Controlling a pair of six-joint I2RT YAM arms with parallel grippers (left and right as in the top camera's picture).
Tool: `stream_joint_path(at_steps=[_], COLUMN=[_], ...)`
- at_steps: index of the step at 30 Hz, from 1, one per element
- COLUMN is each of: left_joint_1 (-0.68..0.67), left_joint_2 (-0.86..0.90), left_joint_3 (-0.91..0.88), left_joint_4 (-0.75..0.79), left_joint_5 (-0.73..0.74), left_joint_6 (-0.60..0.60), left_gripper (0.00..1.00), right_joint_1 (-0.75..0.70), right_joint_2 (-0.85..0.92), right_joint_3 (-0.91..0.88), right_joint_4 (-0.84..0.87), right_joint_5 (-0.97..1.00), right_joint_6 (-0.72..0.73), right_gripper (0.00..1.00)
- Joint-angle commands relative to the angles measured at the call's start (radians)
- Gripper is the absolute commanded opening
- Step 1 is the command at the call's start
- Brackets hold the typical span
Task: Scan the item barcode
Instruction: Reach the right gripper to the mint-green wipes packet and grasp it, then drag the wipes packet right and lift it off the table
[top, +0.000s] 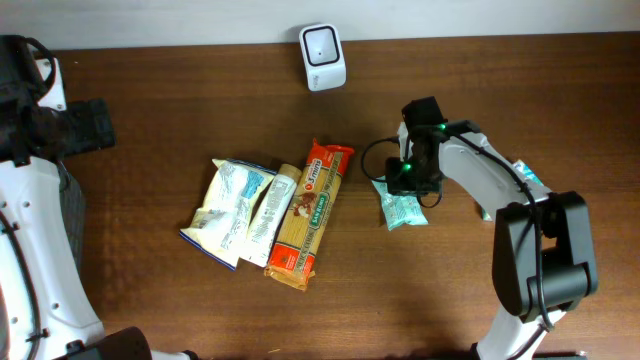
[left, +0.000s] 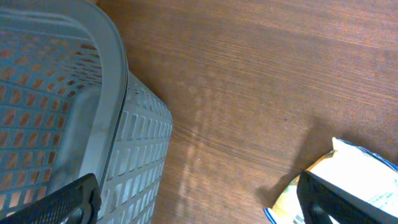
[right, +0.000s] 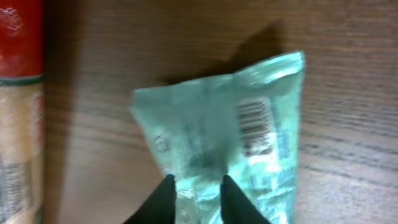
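While the left gripper (left: 198, 202) gapes wide, the right gripper's (right: 198, 198) narrowly parted fingers straddle the teal packet (right: 205, 118), which lies on the table (right: 93, 143) with its barcode (right: 255, 121) facing up; whether they pinch it is unclear.

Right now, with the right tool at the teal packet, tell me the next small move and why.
Probably lift the teal packet a little off the table. The right tool seems to pinch its edge, the barcode faces up, and the packet lies flat, apart from the white scanner at the table's far edge. It must clear the wood before going there.
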Motion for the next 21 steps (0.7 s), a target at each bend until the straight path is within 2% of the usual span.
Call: stream_joint_path(at_steps=[1,7,9,12,16,18,21], left_joint_1=[0.002,0.002,0.002,0.002,0.002,0.002,0.002], left_joint_2=[-0.012,-0.012,-0.012,-0.012,-0.012,-0.012,-0.012], left_joint_3=[0.006,0.006,0.006,0.006,0.006,0.006,0.006], left_joint_4=[0.001,0.001,0.001,0.001,0.001,0.001,0.001], left_joint_5=[-0.011,-0.011,-0.011,-0.011,-0.011,-0.011,-0.011], left_joint_6=[0.0,0.0,0.0,0.0,0.0,0.0,0.0], left_gripper=[0.99,0.99,0.99,0.99,0.99,0.99,0.99], right_joint_1=[0.029,0.17,0.179,0.136,0.018,-0.031,-0.05], right_joint_2=[0.011,0.013,0.013,0.013,0.013,0.012,0.012], right_joint_3=[0.04,-0.058,-0.094,-0.099,-0.093,-0.075,-0.027], right_joint_4=[-0.034,-0.089,-0.118,-0.189,-0.178,-0.169,-0.173], right_joint_5=[-0.053,-0.044,0.026,0.144,0.202,0.134,0.041], right_joint_6=[-0.058,-0.065,0.019,0.111,0.11,0.04,-0.065], right_gripper=[0.26,0.26,0.26,0.25,0.24,0.19,0.19])
